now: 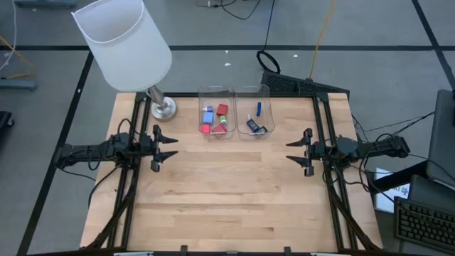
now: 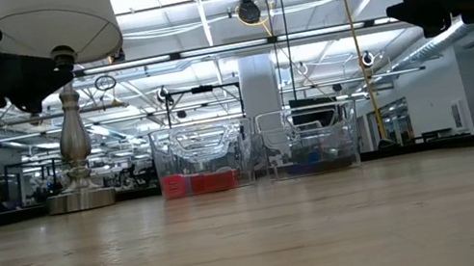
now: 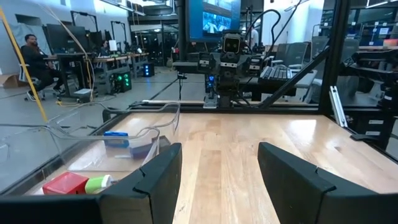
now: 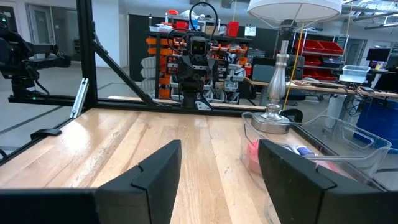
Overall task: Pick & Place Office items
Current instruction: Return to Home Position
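Small office items lie inside two clear bins at the table's far middle. The left bin [image 1: 215, 114] holds red, blue and green pieces [image 1: 222, 111], which also show as red [image 3: 64, 182] and green [image 3: 99, 182] in the left wrist view. The right bin [image 1: 254, 114] holds dark blue and black pieces [image 1: 256, 126]. My left gripper [image 1: 165, 148] hovers open at the table's left side, level with the bins' near edge. My right gripper [image 1: 297, 151] hovers open at the right side. Both point toward the table's middle and hold nothing.
A lamp with a big white shade [image 1: 122, 39] stands on its metal base [image 1: 163, 108] at the far left corner, beside the left bin. Bare wooden table top [image 1: 227, 192] spreads between and in front of the grippers. A person [image 3: 32, 56] sits in the room beyond.
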Controlling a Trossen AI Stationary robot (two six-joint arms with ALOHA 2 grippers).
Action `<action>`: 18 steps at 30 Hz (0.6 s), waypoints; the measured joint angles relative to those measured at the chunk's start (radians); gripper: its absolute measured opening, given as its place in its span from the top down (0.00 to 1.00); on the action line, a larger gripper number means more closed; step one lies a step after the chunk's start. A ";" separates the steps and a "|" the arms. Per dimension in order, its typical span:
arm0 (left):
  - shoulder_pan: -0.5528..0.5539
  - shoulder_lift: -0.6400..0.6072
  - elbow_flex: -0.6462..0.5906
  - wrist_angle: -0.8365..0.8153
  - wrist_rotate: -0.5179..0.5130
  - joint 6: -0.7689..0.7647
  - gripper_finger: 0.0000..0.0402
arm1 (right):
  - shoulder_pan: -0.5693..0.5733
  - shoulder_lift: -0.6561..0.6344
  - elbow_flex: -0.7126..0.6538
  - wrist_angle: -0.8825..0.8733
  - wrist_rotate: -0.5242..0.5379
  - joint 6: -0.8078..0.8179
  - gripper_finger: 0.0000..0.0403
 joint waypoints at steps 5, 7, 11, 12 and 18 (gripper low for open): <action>0.000 0.000 0.000 0.007 0.000 0.001 0.47 | 0.000 0.000 0.000 0.000 0.000 0.000 0.48; 0.000 0.000 0.000 0.010 0.000 0.001 0.47 | 0.000 0.000 0.000 0.000 0.000 0.000 0.48; 0.000 0.000 0.000 0.011 0.000 0.000 0.47 | 0.000 0.000 0.000 0.000 0.000 0.000 0.48; 0.000 0.000 0.000 0.011 0.001 0.000 0.47 | 0.000 0.000 0.000 0.000 0.000 0.000 0.48; 0.000 0.000 0.002 0.012 0.001 0.000 0.47 | 0.000 0.000 0.000 0.000 0.000 0.000 0.48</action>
